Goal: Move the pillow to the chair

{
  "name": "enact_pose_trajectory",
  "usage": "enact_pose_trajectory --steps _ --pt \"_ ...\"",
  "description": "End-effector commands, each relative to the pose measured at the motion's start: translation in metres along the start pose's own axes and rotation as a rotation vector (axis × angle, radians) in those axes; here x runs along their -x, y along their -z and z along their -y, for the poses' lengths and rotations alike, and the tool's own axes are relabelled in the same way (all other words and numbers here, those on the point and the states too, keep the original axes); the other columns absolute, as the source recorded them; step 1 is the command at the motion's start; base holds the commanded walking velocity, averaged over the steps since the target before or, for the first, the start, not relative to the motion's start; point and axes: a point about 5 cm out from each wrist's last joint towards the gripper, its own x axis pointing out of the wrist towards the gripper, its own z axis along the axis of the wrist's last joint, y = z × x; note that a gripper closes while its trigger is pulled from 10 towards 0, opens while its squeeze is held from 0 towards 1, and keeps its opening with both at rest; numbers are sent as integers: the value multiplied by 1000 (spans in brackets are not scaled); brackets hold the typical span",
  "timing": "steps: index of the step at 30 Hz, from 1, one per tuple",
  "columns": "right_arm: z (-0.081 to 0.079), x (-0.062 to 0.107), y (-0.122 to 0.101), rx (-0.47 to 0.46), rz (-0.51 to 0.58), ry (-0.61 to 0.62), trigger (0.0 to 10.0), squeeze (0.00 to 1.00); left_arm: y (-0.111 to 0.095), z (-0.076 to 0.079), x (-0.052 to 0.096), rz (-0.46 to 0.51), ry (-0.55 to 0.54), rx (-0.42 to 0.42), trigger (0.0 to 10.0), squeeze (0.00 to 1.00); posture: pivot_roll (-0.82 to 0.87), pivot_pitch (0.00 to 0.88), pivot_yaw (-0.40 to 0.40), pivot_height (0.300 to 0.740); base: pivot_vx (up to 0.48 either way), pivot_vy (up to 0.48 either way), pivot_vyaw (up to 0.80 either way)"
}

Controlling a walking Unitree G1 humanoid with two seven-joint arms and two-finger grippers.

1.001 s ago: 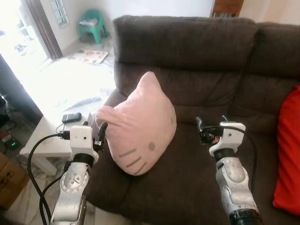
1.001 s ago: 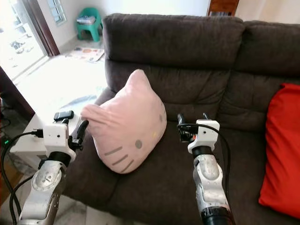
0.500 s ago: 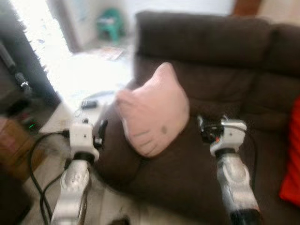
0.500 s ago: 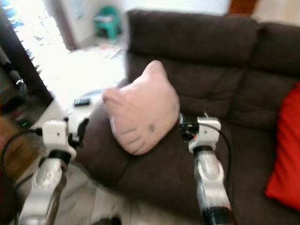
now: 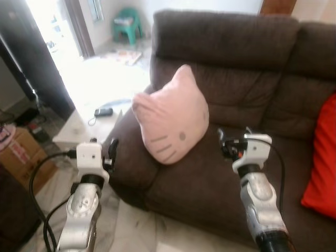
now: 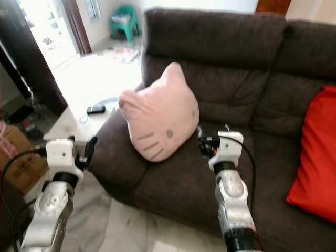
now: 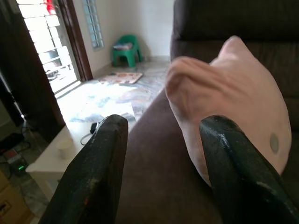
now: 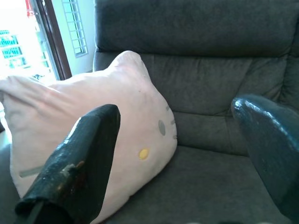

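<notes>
A pink cat-face pillow (image 5: 170, 118) leans upright against the backrest at the left end of a dark brown sofa (image 5: 236, 58). My left gripper (image 5: 111, 149) is open, low beside the sofa's left arm and short of the pillow; the left wrist view has the pillow (image 7: 233, 102) past its spread fingers. My right gripper (image 5: 231, 140) is open over the seat just right of the pillow, and the right wrist view has the pillow (image 8: 93, 135) between its fingers but apart from them. A small green plastic chair (image 5: 128, 25) stands far back in the bright room.
A low white table (image 5: 79, 128) with a phone (image 5: 103, 111) on it sits left of the sofa. A cardboard box (image 5: 23, 155) is on the floor at left beside a dark door frame (image 5: 31, 63). A red cushion (image 5: 321, 157) lies at the sofa's right.
The whole view has pulled back and swung, with blur in between. The pillow looks smaller and farther off. My left gripper, close by the pillow's ear before, is now apart from it.
</notes>
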Motion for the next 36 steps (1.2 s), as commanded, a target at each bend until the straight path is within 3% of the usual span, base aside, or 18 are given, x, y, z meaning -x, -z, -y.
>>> enact_pose_trajectory --steps 1,6,11,12,16,19,22,25,30,33,36 --pt "1 1 5 -6 -20 5 10000 0 6 -1 -1 -32 -8 -17 10000 0 77 23 3 740 0 0 0" --pt "7 3 17 2 -71 20 10000 0 28 -6 3 -132 -17 -41 10000 0 74 29 -1 740 0 0 0" --pt "29 16 48 8 -236 76 10000 0 72 -24 22 -316 -51 -66 10000 0 73 36 -1 740 0 0 0" --pt "29 16 48 8 -236 76 10000 0 72 -24 22 -316 -51 -66 10000 0 73 36 -1 740 0 0 0" --pt "41 35 75 44 -392 94 10000 0 104 -33 43 -469 -61 -80 10000 0 73 38 0 740 0 0 0" --pt "48 56 98 60 -539 109 10000 0 123 -36 59 -559 -78 -42 10000 0 69 40 0 740 0 0 0" --pt "52 69 108 45 -610 132 10000 0 134 -36 67 -603 -76 -48 10000 0 79 40 0 740 0 0 0" --pt "57 103 132 56 -778 152 10000 0 152 -34 84 -701 -68 -38 10000 0 82 36 3 740 0 0 0" --pt "56 122 142 41 -857 156 10000 0 161 -33 92 -755 -54 -33 10000 0 77 34 5 740 0 0 0" --pt "55 147 154 34 -960 160 10000 0 172 -33 105 -831 -42 -32 10000 0 81 24 8 740 0 0 0" --pt "51 153 157 15 -975 147 10000 0 177 -37 113 -880 -68 -26 10000 0 81 24 8 740 0 0 0"
